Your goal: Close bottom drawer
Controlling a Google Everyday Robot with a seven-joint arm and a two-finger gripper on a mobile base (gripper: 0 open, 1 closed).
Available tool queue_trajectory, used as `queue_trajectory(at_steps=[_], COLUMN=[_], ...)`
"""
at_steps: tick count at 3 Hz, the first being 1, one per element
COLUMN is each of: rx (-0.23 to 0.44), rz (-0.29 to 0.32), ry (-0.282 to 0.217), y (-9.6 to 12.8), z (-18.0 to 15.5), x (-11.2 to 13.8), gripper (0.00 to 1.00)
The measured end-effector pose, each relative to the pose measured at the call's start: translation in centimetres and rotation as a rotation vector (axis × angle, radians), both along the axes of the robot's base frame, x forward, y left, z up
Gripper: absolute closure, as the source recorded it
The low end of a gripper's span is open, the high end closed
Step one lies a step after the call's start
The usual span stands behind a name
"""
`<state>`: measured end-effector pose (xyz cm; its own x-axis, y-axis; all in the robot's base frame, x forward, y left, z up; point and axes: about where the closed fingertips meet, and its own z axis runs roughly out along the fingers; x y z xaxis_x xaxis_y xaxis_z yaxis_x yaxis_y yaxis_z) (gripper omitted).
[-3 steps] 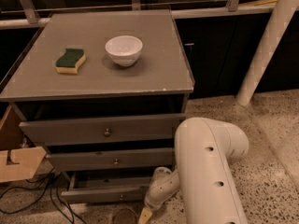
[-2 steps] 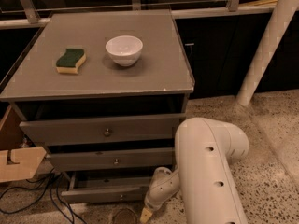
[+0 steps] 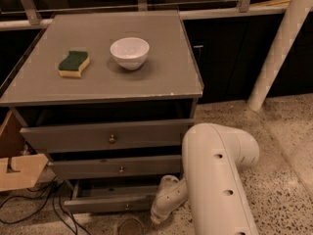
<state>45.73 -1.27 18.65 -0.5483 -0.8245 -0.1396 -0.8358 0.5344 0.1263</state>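
Open bottom drawer (image 3: 98, 204), end effector (image 3: 156, 218) low at its right end.
Best to push the front squarely inward; the end effector's state cannot be told.

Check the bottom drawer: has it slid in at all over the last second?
No. The bottom drawer front juts just as far beyond the middle drawer as before; the gripper sits low at its right end.

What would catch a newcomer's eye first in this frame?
The big white robot arm fills the lower right, its gripper low by the right end of the bottom drawer, which stands pulled out. On the grey cabinet top sit a white bowl and, to its left, a green-and-yellow sponge.
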Motion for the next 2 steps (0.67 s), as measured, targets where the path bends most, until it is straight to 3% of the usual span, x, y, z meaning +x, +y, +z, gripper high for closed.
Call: queue_trajectory(at_steps=[1,2], rx=[-0.011,-0.019], rz=[-0.001,-0.056], ry=[0.0,-0.076], y=[0.1,-0.1], z=[-0.3,0.0], x=[0.1,3.3], gripper=[0.99,1.0])
